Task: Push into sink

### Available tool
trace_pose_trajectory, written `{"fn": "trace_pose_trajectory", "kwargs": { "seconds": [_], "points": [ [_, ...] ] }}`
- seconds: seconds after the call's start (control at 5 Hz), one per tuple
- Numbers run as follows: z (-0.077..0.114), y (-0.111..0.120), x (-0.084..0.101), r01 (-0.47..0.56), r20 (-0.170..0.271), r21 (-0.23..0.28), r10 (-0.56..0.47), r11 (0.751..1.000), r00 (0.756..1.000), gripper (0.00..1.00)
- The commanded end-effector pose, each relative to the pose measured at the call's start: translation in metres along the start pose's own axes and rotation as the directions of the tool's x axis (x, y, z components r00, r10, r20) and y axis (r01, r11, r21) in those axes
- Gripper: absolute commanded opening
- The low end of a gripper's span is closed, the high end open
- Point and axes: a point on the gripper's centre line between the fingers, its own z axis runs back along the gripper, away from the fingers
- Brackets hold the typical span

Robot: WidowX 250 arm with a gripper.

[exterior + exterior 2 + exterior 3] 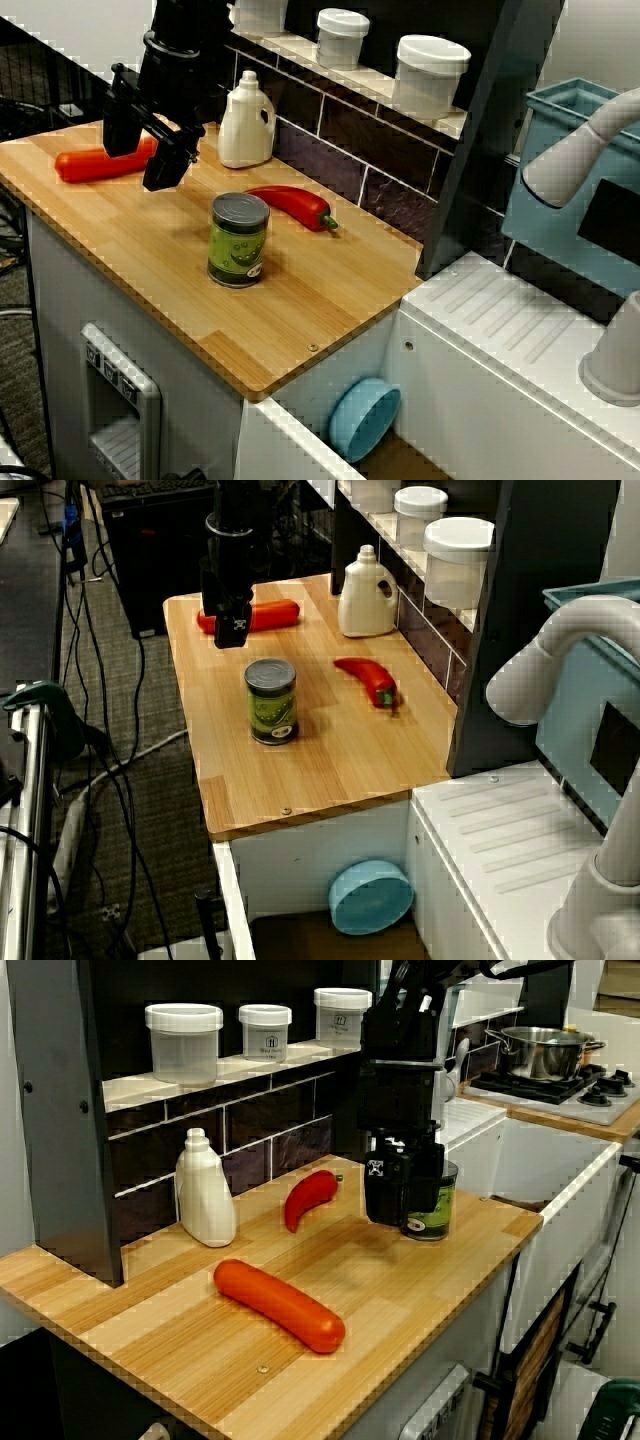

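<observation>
On the wooden counter (300, 300) I see my gripper (150, 150) hovering above the sausage (95, 163), fingers spread wide, empty; the can (238, 240) stands well short of the sink (330, 870).

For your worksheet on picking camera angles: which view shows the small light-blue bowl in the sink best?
The high view along the counter shows the light-blue bowl best, tipped on edge against the sink wall, nearly whole. The closer view across the counter catches it partly behind the front wall. The view from the opposite end misses it.
</observation>
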Motion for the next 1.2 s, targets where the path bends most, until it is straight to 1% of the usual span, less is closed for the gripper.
{"fn": "trace_pose_trajectory", "kwargs": {
  "seconds": [0.0,0.2,0.4,0.6,0.8,1.0],
  "points": [
    [0.0,0.0,0.0,0.0,0.0,0.0,0.0,1.0,1.0,1.0],
    [-0.007,0.01,-0.001,0.001,-0.022,0.022,0.0,1.0,1.0,1.0],
    [-0.015,0.025,-0.001,-0.01,-0.031,0.045,0.012,0.999,0.999,1.0],
    [-0.017,0.044,0.007,-0.033,-0.001,0.067,0.033,0.997,0.999,1.0],
    [-0.035,0.081,0.036,-0.122,-0.026,0.118,0.126,0.986,0.992,1.0],
    [-0.034,0.083,0.042,-0.079,-0.026,0.119,0.083,0.99,0.996,1.0]
  ]
}}
